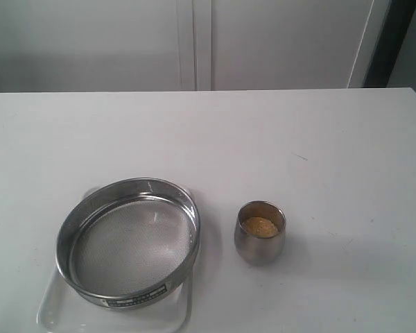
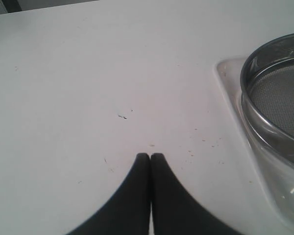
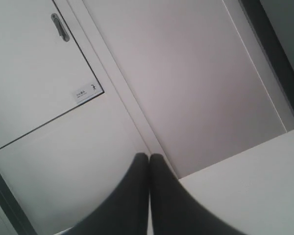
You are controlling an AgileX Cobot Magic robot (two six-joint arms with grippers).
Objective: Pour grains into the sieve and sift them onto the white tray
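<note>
White tray (image 1: 50, 310) under round mesh sieve (image 1: 132, 246), steel cup (image 1: 258, 248) (golden grains (image 1: 260, 226))

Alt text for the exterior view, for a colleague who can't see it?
An empty round metal sieve sits on a white tray at the view's lower left; to its right, apart, a small steel cup holds golden grains.

Exterior view: raised, angled down over the table (image 1: 277, 139) toward the cabinet doors (image 1: 277, 41); sieve (image 1: 128, 239) near its lower edge. Left wrist view: close above the table, looking past the left gripper (image 2: 150, 155); shares the sieve and a white tray (image 2: 229, 78) corner. Right wrist view: tilted upward at the cabinet doors, sharing those and a table edge.
</note>
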